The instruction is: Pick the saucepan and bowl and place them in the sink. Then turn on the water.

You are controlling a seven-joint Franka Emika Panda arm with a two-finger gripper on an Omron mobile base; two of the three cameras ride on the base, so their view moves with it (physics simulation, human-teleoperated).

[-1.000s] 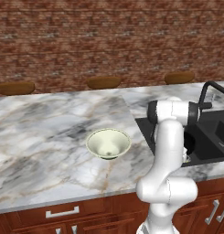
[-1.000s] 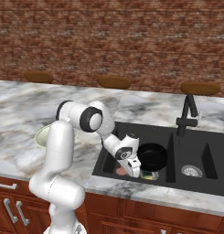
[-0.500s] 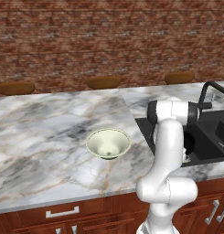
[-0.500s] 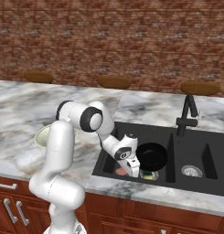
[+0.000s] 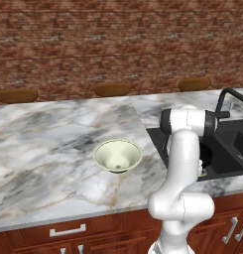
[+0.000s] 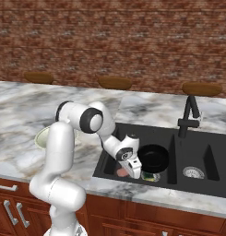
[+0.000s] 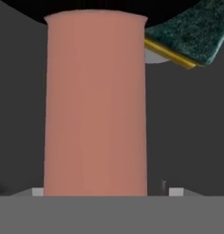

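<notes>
Saucepan (image 6: 153,158) handle between parted jaws.

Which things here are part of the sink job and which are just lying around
Job: saucepan, bowl, sink, faucet, gripper.
Lying about: sponge in the sink, three brown stools behind the counter.

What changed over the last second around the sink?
The hand has opened, letting go of the saucepan, which now lies in the sink's left basin. The arm barely moved. The bowl stayed on the counter, and the faucet stayed off.
</notes>
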